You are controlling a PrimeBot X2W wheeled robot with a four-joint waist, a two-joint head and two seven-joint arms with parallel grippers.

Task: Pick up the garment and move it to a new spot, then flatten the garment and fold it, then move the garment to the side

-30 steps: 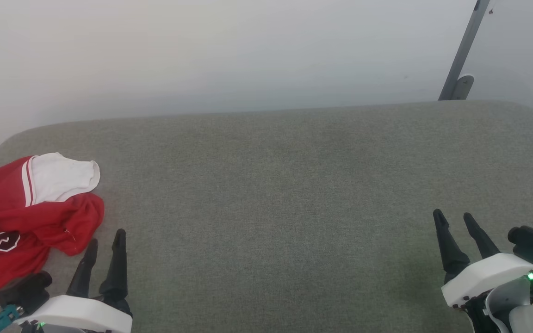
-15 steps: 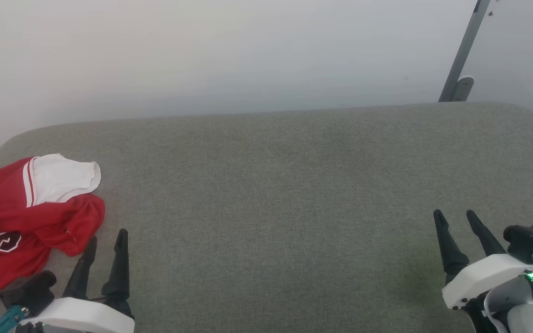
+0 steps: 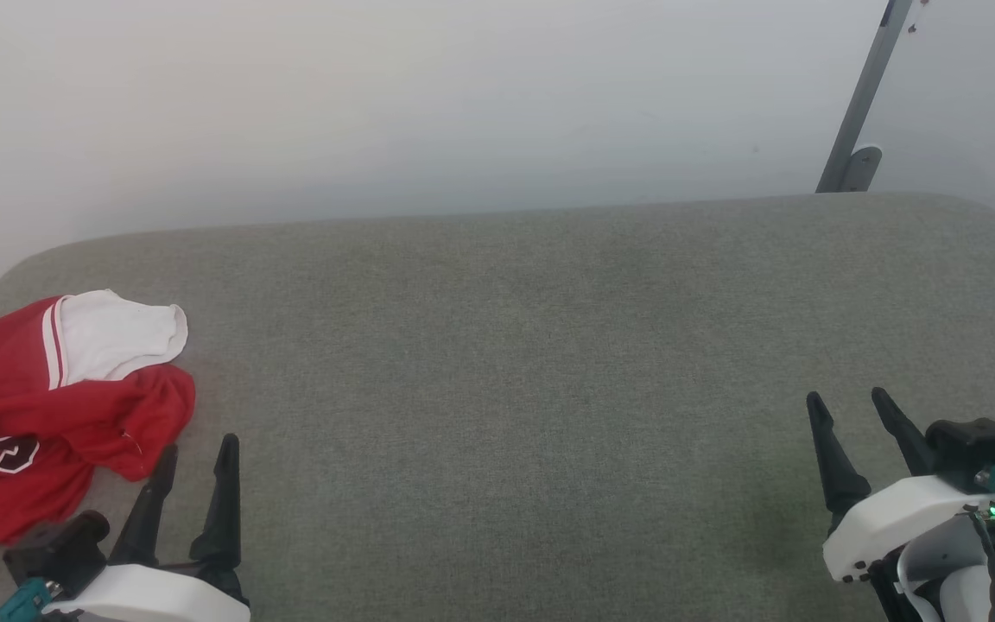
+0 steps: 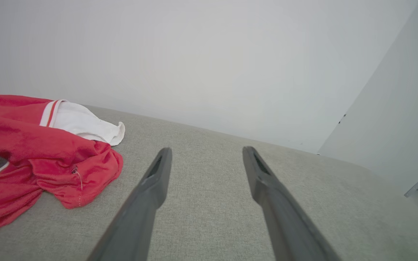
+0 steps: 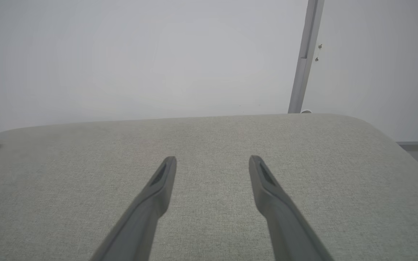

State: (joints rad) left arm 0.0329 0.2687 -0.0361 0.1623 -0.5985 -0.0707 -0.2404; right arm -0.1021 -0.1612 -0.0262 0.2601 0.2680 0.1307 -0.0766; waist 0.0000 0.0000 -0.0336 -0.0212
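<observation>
**A:** Here's the grey cushion [image 3: 506, 371], and the garment [image 3: 48, 406] lies in a crumpled heap at its far left end. The white sleeve [image 3: 117, 333] is flopped on top, and a bit of black lettering peeks out of the red folds.

**B:** And nobody has hold of it! The left gripper [image 3: 199, 444] sits just beside the red hem, fingers spread, nothing between them. As far as I can tell, it's clear of the cloth.

**A:** And the right gripper [image 3: 846, 396]?

**B:** Well apart, over at the right side of the cushion. Its fingers are parted too, with nothing but bare upholstery ahead of them.

**A:** So where does that put the job?

**B:** Right at the start, by my reading. The shirt isn't lifted, isn't flattened, isn't folded, isn't set aside, so every step is left to do.

**A:** Plenty of open cushion in the middle for that new spot.

**B:** Agreed, and the left arm looks the likelier one for the first grab, being nearest.
</observation>
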